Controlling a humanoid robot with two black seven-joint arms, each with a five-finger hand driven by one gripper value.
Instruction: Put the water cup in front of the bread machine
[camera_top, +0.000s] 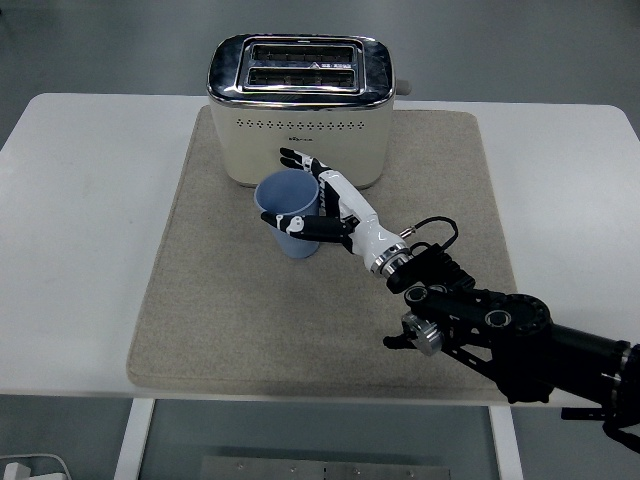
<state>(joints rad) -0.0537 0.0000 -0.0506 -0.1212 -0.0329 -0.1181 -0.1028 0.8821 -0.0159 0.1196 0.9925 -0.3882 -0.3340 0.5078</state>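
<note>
A blue cup (288, 213) is seen standing upright on a beige mat (240, 310), just in front of the cream toaster (300, 110) and slightly left of the toaster's middle. The cup's open mouth faces up, and its base rests on the mat. The toaster is placed at the far edge of the mat, with two empty slots visible in its shiny metal top and a lever at its right end.

The right hand (325, 205) is reached in from the lower right, carried by a black arm (500, 330) that crosses the mat's near right corner. The hand is white and black, and it is held at the cup's right side. Its fingers (298, 158) are spread out behind the cup's rim, toward the toaster's front, rather than wrapped around the cup — the grasp looks released. The thumb (290, 221) is stretched across the front of the cup wall; whether it touches the cup cannot be told.

The mat is laid on a white desk (80, 230), and bare desk is left on both sides of it. A thin black cable loop (435, 228) is seen at the wrist.

The left hand is not visible.
</note>
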